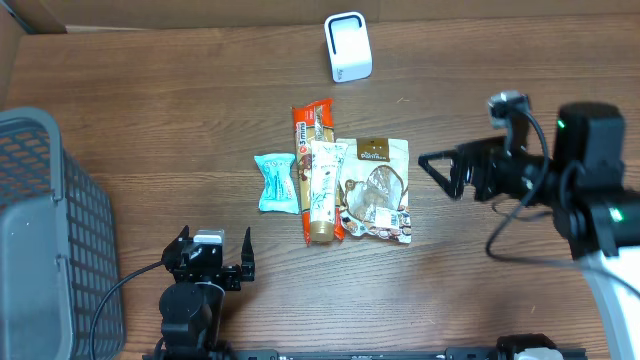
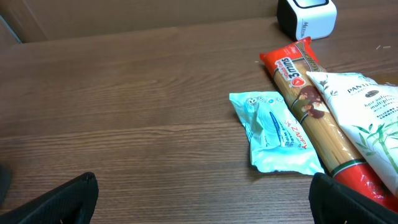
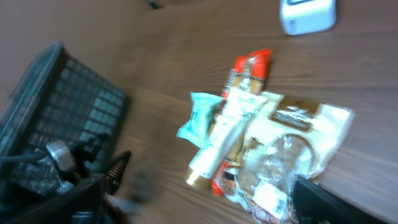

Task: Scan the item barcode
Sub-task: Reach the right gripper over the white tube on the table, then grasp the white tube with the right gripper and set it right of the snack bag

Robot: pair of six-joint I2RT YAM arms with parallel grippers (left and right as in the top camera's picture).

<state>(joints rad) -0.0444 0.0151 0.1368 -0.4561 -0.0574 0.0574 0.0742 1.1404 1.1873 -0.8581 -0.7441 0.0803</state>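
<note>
Four items lie together mid-table: a teal packet [image 1: 277, 182] [image 2: 277, 130] [image 3: 199, 118], a red-orange pasta pack [image 1: 313, 125] [image 2: 311, 106] [image 3: 249, 65], a white tube [image 1: 325, 185] [image 2: 367, 118] [image 3: 227, 134] lying over the pasta pack, and a clear snack bag [image 1: 376, 190] [image 3: 292, 152]. The white scanner [image 1: 348, 47] [image 2: 306, 15] [image 3: 308, 15] stands at the far edge. My left gripper [image 1: 215, 262] [image 2: 202, 211] is open near the front edge, short of the teal packet. My right gripper [image 1: 445, 172] [image 3: 205, 205] is open in the air, just right of the snack bag. A barcode shows on the snack bag.
A grey mesh basket [image 1: 40, 230] [image 3: 56, 118] stands at the table's left side. Cardboard walls border the far edge. The right wrist view is blurred and takes in my left arm [image 3: 56, 162] in front of the basket.
</note>
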